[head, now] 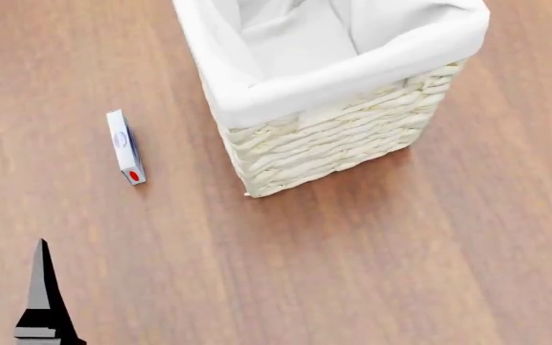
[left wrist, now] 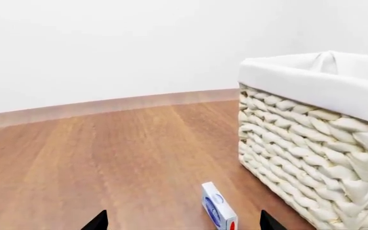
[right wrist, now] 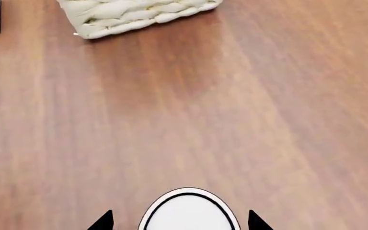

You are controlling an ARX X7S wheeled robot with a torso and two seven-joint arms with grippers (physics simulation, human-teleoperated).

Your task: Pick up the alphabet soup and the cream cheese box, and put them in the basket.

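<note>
left gripper (left wrist: 182, 225): two dark tips spread wide, nothing between them; in the head view only one dark pointed finger (head: 42, 302) shows at the lower left.
right gripper (right wrist: 180, 224): two dark tips on either side of a white round top with a dark rim, the can (right wrist: 189, 211); whether the tips press on it i cannot tell (label hidden, so i cannot confirm which can it is).
counts: one box, one basket, one can top.
box (head: 126, 146): standing on a long edge on the wood floor (head: 372, 266), just ahead of the left tips, nearer the right-hand one, red dot end nearest; left of the basket, apart from it.
basket (head: 338, 140): one, upright, white liner over the rim; inside looks empty where visible.
cut off: the basket's far side in the head view; the box partly cropped in both wrist views; the right arm out of the head view.
</note>
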